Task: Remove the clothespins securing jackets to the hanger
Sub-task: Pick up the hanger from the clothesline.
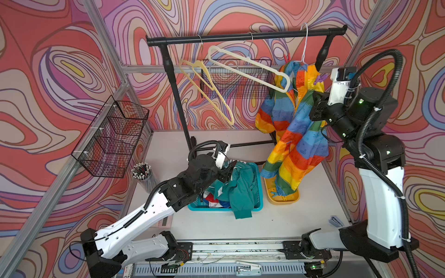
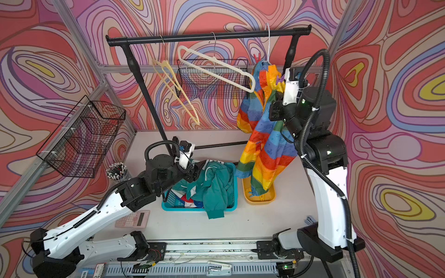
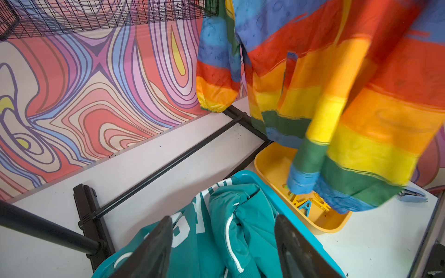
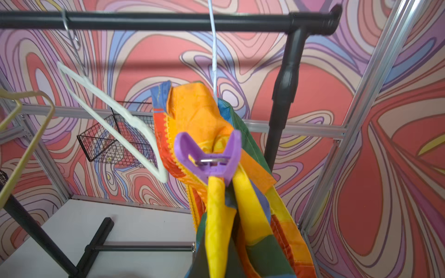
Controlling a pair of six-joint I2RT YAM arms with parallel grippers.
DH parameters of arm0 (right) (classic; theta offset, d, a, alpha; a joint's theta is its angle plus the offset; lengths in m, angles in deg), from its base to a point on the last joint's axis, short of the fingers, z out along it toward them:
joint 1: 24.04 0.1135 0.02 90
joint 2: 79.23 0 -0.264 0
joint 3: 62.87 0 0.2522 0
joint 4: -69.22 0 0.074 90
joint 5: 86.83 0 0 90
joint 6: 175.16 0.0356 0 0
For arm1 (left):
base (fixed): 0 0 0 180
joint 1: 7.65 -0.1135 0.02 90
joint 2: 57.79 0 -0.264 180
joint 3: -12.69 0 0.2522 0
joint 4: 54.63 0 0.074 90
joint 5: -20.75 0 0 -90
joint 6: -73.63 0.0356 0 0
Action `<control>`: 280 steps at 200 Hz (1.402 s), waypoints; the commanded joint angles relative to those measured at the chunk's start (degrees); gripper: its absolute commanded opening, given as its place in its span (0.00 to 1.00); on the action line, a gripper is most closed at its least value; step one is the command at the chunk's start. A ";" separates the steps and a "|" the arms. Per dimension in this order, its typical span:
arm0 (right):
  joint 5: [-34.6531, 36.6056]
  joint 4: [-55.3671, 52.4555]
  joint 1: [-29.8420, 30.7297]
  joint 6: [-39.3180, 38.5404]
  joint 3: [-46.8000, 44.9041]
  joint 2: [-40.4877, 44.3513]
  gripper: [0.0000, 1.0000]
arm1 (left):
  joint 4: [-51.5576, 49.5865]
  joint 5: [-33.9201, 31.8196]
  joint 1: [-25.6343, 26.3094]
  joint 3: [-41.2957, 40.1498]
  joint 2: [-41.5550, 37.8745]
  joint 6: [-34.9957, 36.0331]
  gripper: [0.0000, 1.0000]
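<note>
Right gripper, jaws closed, is in the cloth below the purple plastic clothespin pinning the rainbow-striped jacket; next move likely needs reopening to squeeze its tails.

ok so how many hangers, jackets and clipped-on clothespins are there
hangers: 3 (cream, white, wire)
jackets: 3 (rainbow, teal, blue-red-white)
clothespins clipped on: 2 (purple, red)
total: 8

Occlusions, crops, blur
Right gripper tips buried in rainbow jacket, grip unclear; its hanger hidden except the hook. Blue-red-white jacket mostly under teal jacket. Clothespins in yellow tray blurred, half covered. Left gripper cropped by frame edge.
</note>
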 commanded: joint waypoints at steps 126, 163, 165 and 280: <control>-3.22 7.68 -0.06 2.36 -16.79 18.06 0.00 | -3.51 -1.35 -4.80 -3.34 -4.80 -2.82 0.70; -2.96 1.08 -0.06 3.34 -18.79 22.91 0.00 | -4.17 1.06 -6.36 -4.42 -5.75 -3.41 0.71; -2.95 0.78 -0.06 3.41 -18.90 23.27 0.00 | -4.18 1.19 -6.42 -4.46 -5.75 -3.47 0.71; -14.41 -23.24 -0.32 5.04 -11.27 31.66 0.00 | -6.26 5.99 -8.90 0.75 -4.15 -3.50 0.72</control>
